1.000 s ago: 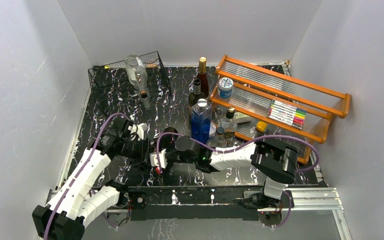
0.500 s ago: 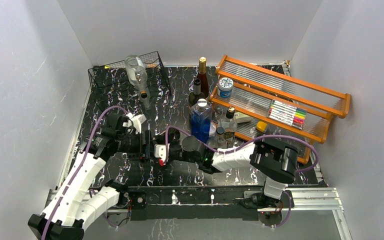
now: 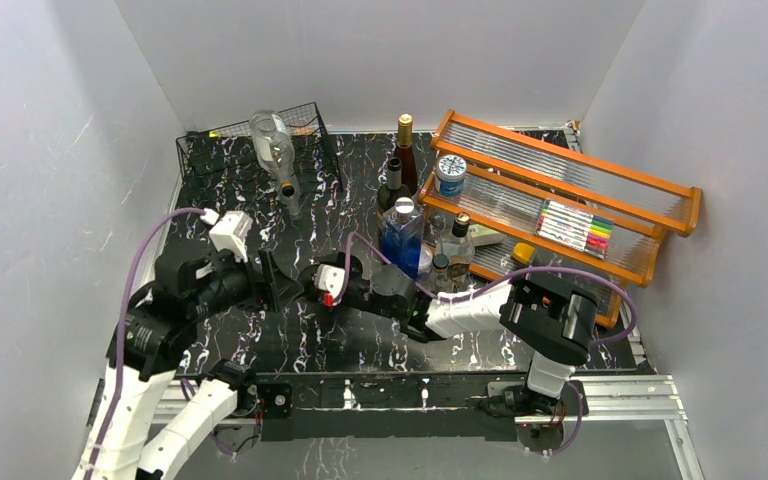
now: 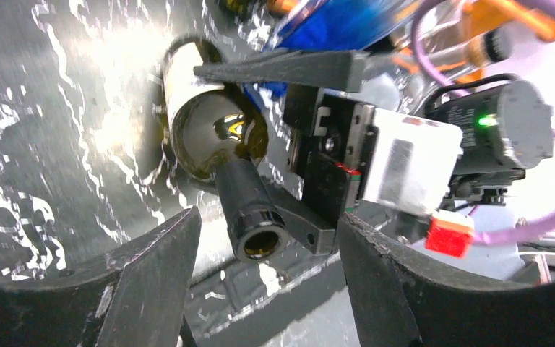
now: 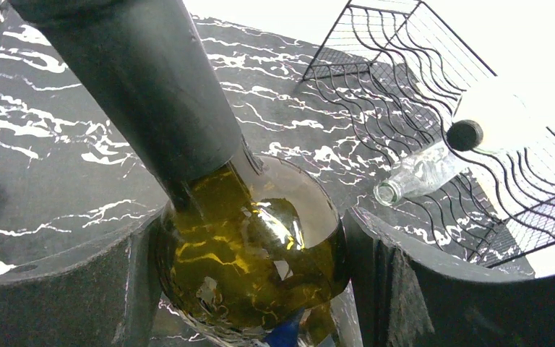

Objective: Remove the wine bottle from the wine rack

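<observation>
Between the right gripper (image 5: pixel 249 289) fingers, squeezes the dark green round glass wine bottle (image 5: pixel 253 246) by its fat part, off the black wire wine rack (image 5: pixel 405 101) far ahead. Points the neck into the part-open left gripper (image 4: pixel 267 224), likely to hand it over.

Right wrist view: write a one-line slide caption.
Right gripper clasps green bottle at shoulder; wire rack holding clear bottles behind.

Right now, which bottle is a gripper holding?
The olive-green wine bottle, in the right gripper; two clear bottles lie on the wine rack, others stand free.
</observation>
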Controlling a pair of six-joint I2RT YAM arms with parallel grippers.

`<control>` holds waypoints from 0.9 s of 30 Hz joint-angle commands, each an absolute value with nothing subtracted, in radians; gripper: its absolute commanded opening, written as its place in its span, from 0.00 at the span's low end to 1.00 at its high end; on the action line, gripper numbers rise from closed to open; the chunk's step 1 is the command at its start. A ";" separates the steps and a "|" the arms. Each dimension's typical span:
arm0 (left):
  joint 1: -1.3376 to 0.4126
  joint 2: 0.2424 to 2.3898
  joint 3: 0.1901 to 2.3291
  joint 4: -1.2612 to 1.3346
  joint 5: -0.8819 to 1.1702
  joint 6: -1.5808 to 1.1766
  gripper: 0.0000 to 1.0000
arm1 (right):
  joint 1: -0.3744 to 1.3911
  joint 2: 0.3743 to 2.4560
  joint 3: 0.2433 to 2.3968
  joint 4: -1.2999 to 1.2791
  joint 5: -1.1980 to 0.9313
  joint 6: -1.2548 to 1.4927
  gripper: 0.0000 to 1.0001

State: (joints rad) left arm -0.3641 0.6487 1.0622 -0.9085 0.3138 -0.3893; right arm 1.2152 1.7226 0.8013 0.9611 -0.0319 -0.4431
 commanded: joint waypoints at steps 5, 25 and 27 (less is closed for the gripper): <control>-0.370 0.479 0.895 -0.557 0.340 -0.307 0.67 | 1.206 1.734 0.837 1.058 0.078 -0.270 0.60; -0.370 0.574 0.804 -0.389 0.271 -0.135 0.08 | 1.202 1.722 0.978 0.833 0.137 -0.208 0.73; -0.370 0.586 0.819 -0.398 0.262 -0.139 0.00 | 1.203 1.705 1.011 0.753 0.144 -0.184 0.95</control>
State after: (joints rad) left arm -0.3634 0.5755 0.7769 -0.4114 0.2539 -0.1471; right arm 1.1999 1.7409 0.9207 0.8383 0.1196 -0.2573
